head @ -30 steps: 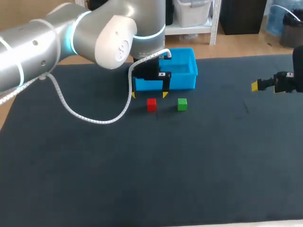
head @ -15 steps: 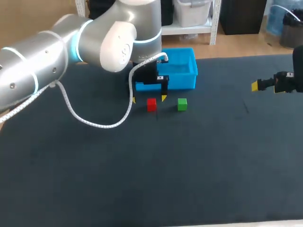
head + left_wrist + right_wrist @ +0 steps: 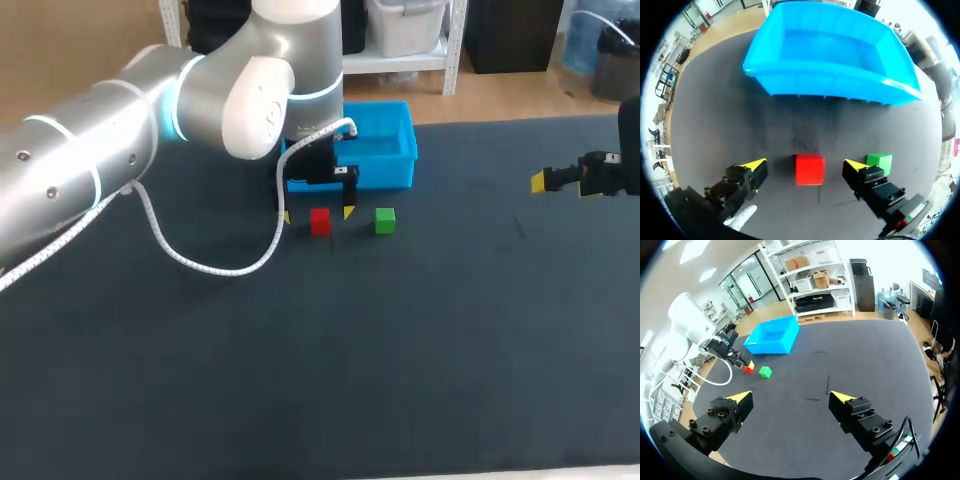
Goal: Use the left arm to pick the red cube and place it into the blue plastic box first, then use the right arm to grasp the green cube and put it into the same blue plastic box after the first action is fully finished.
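A dark table [image 3: 320,380] fills the lower part of the head view, its near stretch bare cloth. Just above the centre of the frame, the red cube [image 3: 319,221] and the green cube [image 3: 385,221] sit side by side on the table, near each other but apart, the red one to the left. The left gripper [image 3: 806,165] hangs over the red cube with its jaws spread wide. The left wrist view shows one yellow tip on each side of the cube, with dark table showing in both gaps, so neither finger touches it. The green cube lies just outside the finger on its side. Just behind the cubes, in the upper middle of the frame, stands the blue plastic box [image 3: 400,160]. Its inside shows only its own blue floor and walls, and both cubes lie outside it. The left arm [image 3: 150,110] comes in from the upper left, trailing a white cable [image 3: 200,262] across the table. At the right edge, well apart from the cubes, the right gripper [image 3: 791,396] is spread wide with only table between its tips. Compared with a second ago, the left gripper has dropped from in front of the box's near wall to straddle the red cube. The cubes, the box and the right gripper are where they were.
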Motion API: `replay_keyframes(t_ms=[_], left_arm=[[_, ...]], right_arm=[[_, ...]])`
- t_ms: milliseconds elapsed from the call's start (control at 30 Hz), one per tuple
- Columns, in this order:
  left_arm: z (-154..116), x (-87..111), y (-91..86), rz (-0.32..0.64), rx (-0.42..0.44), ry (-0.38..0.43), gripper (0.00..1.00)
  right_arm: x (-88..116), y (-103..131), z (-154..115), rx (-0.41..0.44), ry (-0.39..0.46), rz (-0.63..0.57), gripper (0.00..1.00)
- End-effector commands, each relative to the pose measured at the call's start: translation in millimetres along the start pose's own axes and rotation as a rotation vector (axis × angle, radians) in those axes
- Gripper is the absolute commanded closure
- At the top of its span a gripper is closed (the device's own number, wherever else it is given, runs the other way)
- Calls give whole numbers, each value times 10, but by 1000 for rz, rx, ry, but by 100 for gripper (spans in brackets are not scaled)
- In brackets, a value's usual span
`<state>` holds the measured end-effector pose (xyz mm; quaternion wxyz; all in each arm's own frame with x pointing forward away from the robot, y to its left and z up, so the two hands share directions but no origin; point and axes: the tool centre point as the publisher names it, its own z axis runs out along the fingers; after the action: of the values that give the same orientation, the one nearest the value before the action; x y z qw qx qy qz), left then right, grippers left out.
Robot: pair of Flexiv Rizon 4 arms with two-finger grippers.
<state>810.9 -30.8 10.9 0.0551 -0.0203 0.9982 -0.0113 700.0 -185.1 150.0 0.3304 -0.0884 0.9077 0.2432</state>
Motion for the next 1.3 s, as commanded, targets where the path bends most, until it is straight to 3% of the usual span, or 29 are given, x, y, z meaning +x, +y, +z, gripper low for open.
replay_keyframes(t_ms=[33,433,500,567,700,967,1300], left_arm=[[11,-20,2,-1,-4,-1,0],[68,21,17,-5,0,-20,0],[85,28,9,-4,-2,-23,22],[94,31,6,-6,-2,-27,51],[117,33,4,-8,-5,-28,59],[126,49,-15,-12,-7,-27,97],[3,95,7,-4,11,-45,100]], right_arm=[[0,0,0,0,0,0,0],[0,0,0,0,0,0,0],[0,0,0,0,0,0,0],[0,0,0,0,0,0,0],[0,0,0,0,0,0,0],[0,0,0,0,0,0,0],[0,0,0,0,0,0,0]])
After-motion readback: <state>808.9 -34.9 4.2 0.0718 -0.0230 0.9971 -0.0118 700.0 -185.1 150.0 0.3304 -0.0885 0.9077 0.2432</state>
